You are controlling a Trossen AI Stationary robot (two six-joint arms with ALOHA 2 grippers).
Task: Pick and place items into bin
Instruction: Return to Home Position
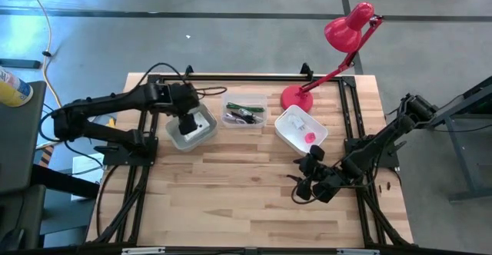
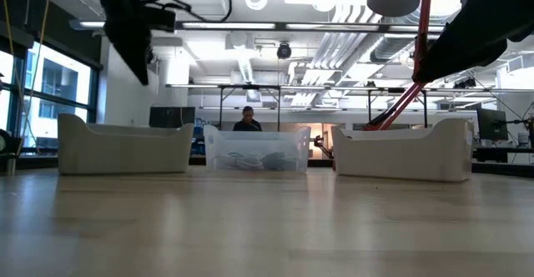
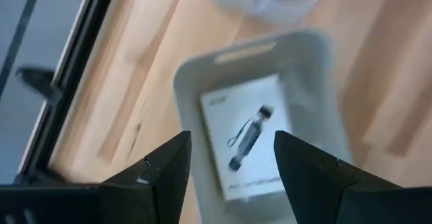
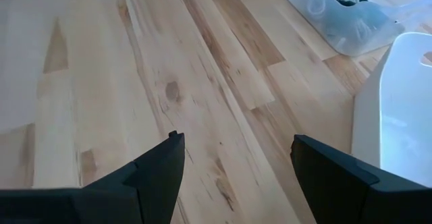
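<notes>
My left gripper hovers open over the left white bin. Between its fingers the left wrist view shows a flat white card with dark print lying on the bin's floor. The clear middle bin holds a bundled green cable and thin coiled cables. In the right white bin lie a small pink piece and a small white square. My right gripper waits open and empty above bare wood, right of the table's middle.
A red desk lamp stands behind the right bin, its base on the table's far edge. A black frame runs around the tabletop. Bare wood lies in front of the three bins. A person shows far behind the clear bin.
</notes>
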